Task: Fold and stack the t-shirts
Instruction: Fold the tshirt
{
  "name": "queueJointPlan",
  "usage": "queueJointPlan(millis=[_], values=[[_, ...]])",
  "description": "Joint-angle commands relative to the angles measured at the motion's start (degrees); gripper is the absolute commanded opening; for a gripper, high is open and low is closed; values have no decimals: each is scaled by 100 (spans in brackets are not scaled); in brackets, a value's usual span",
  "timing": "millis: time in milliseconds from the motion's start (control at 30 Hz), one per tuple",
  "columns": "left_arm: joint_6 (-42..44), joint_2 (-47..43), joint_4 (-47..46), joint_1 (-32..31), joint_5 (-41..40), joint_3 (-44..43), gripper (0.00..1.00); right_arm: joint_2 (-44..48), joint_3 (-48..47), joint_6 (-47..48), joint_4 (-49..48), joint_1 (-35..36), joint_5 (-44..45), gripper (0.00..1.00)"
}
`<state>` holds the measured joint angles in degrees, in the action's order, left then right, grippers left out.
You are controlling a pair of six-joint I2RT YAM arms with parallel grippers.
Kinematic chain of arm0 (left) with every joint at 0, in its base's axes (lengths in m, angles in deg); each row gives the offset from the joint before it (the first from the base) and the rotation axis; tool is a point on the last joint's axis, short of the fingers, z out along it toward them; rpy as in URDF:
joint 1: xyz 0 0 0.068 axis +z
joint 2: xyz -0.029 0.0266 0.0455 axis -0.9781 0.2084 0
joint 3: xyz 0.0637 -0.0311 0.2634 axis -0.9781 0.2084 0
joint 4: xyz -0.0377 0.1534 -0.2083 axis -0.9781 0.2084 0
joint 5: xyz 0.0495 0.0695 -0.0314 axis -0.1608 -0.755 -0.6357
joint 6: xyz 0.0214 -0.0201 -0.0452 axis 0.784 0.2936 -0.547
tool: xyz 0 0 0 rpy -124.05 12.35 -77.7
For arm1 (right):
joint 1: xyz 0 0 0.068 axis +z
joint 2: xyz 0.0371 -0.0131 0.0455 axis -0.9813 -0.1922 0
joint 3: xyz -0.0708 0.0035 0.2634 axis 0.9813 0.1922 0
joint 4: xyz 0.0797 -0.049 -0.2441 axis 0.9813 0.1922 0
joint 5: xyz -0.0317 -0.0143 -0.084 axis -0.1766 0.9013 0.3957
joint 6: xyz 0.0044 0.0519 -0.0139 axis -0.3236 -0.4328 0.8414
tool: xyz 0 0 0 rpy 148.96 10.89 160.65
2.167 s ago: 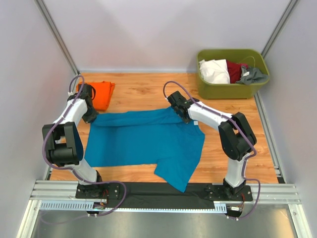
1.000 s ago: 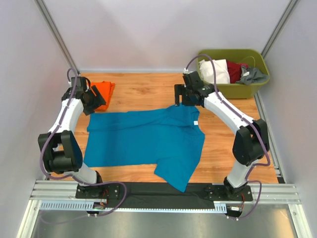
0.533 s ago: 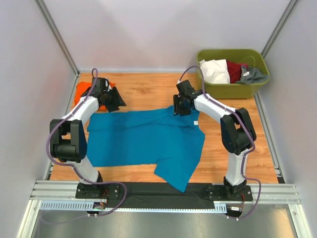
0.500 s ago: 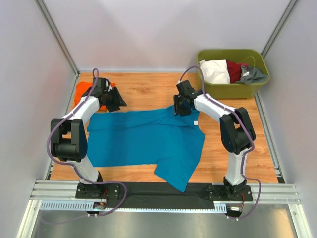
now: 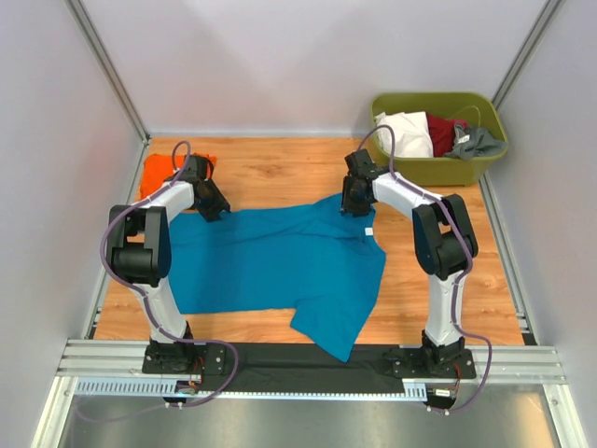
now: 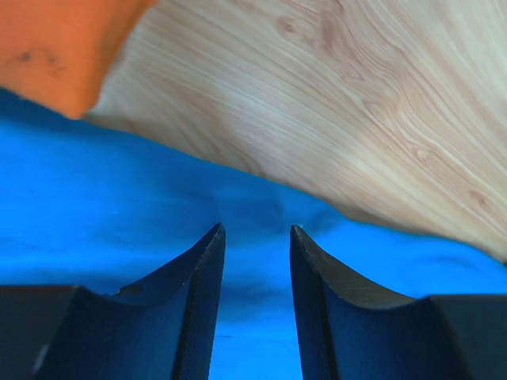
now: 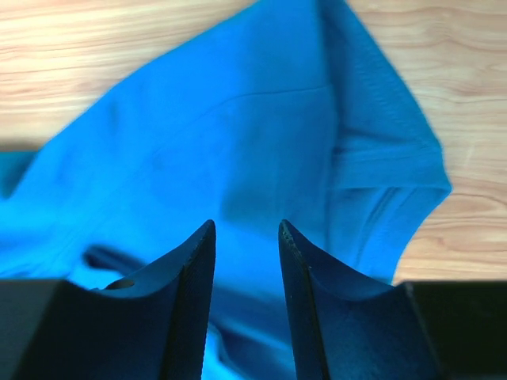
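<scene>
While the plain teal-blue V-neck t-shirt (image 5: 280, 261) lies spread flat across the middle of the pale wooden table (image 5: 280, 168), its lower right part runs down to the table's near edge, and bare wood stays open along the far edge and down the right side. The bright orange t-shirt (image 5: 159, 171) sits folded flat in the far-left corner, just beside the teal shirt's far-left corner, and the olive-green plastic tub (image 5: 438, 173) holding white, red and grey cloth fills the far-right corner, well apart from both shirts. The left gripper (image 5: 213, 203) is down at the teal shirt's far-left edge, near the orange cloth. In its wrist view its dark fingers (image 6: 202, 269) stand partly apart, blue cloth showing through the gap, released rather than clamped. The right gripper (image 5: 353, 201) is down on the shirt's far edge, at a sleeve. Its fingers (image 7: 301, 269) are likewise parted by a narrow gap over the blue cloth, with nothing pinched between them. Whether either pair of tips touches the cloth I cannot tell.
</scene>
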<state>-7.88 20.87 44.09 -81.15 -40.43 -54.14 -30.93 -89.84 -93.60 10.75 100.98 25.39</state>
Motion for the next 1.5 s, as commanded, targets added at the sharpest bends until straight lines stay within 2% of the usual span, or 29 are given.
queueJointPlan(millis=[0, 333, 600, 800, 967, 1067, 1200, 1267, 1367, 1467], values=[[-322, 59, 49, 37, -436, -74, 45, -81, 62, -127, -84, -114, 105, 39], [-366, 192, 304, 54, -936, -100, 45, 306, 1090, -153, 13, -255, 562, 37], [-366, 148, 278, 54, -946, -127, 45, 745, 1907, -215, -66, -484, 554, 34], [11, -1, 155, 54, -788, -451, 45, 982, 1558, 4, -180, -475, 281, 39], [529, -509, 313, 37, -691, -689, 48, 1167, 435, 373, 284, -466, 150, 48], [740, -870, 410, -24, -718, -637, 49, 1246, 82, 497, 478, -431, -88, 49], [1048, -1188, 121, -410, -183, -487, 49, 1334, 263, 786, 277, -282, -1420, 54], [1145, -1240, -29, -691, 117, -469, 50, 1282, 457, 726, 50, -159, -1669, 55], [1145, -1241, -65, -938, 153, -417, 52, 1124, 713, 480, -57, 8, -1854, 56], [1075, -1293, -161, -965, 381, -215, 54, 1071, 915, 313, -363, 114, -2083, 64]])
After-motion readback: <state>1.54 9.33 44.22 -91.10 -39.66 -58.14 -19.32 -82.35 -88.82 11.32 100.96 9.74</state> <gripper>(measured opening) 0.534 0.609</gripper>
